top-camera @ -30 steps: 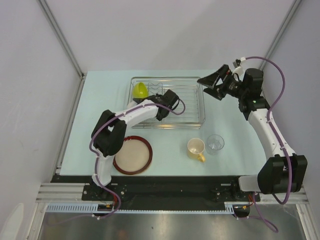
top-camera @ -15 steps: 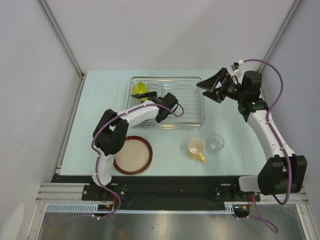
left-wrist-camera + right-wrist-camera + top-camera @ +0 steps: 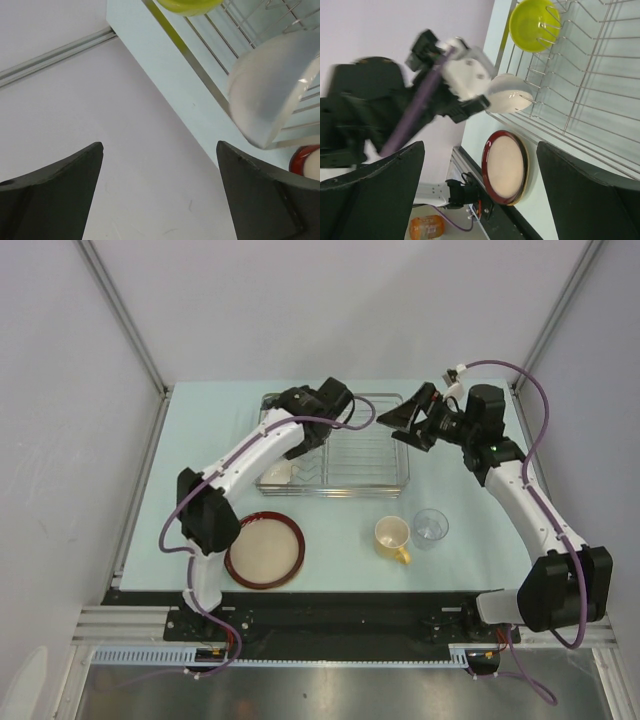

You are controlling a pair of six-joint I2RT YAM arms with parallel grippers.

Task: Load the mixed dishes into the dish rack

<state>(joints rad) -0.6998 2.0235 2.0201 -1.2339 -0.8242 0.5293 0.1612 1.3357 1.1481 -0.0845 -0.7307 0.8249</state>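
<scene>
The silver wire dish rack [image 3: 350, 455] stands mid-table. A white bowl [image 3: 280, 473] leans on its edge in the rack's front left slots; it also shows in both wrist views, white bowl [image 3: 270, 95] and white bowl [image 3: 510, 95]. The lime-green bowl [image 3: 535, 25] sits in the rack's back left, hidden under my left arm in the top view. My left gripper [image 3: 285, 403] hovers open and empty over that corner, pointing at the left wall. My right gripper [image 3: 405, 423] is open and empty above the rack's back right corner. The dark-red-rimmed plate [image 3: 265, 550], pale yellow mug [image 3: 392, 535] and clear glass [image 3: 431, 527] rest on the table.
The red-rimmed plate lies next to the left arm's base [image 3: 205, 585]. Mug and glass stand side by side just in front of the rack's right end. Grey walls close in the table on the left, back and right.
My left gripper has opened and risen over the rack's back left corner, now covering the green bowl from above; the white bowl shows in the rack. My right gripper drifted left toward the rack.
</scene>
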